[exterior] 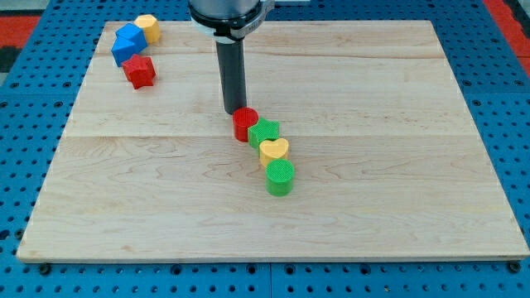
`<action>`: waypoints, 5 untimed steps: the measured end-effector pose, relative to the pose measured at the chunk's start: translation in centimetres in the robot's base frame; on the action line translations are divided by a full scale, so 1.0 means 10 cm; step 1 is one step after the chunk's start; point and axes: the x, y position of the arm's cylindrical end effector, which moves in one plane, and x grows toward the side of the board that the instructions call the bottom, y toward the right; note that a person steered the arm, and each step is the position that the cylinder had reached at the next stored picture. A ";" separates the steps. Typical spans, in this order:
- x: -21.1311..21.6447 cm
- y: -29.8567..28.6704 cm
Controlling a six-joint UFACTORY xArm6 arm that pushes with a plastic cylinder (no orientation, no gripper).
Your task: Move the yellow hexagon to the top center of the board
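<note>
The wooden board (389, 165) lies on a blue pegboard surface (33, 124), and my tip (233, 112) stands near the board's middle, a little toward the view's top, just behind the red cylinder (245, 124) — so close that I cannot tell whether it touches the block or merely sits beside it. There are no jaws here to be apart or together: the arm ends in a plain dark rod, holding nothing. From the red cylinder a short diagonal chain of blocks runs toward the view's bottom right: the green star (265, 132) pressed against the cylinder, then the yellow heart (274, 151) touching the star, then the green cylinder (280, 177) just below the heart. The yellow hexagon (148, 28) sits well apart from all this, in the board's top-left corner, near the top edge. It touches a blue block (129, 37) whose shape I cannot make out exactly, with a second blue block (122, 54) just under that one, and the red star (140, 71) lies just below the blue pair. My tip is well away from the hexagon, to its right and lower in the view.
</note>
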 end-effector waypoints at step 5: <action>-0.24 -1.82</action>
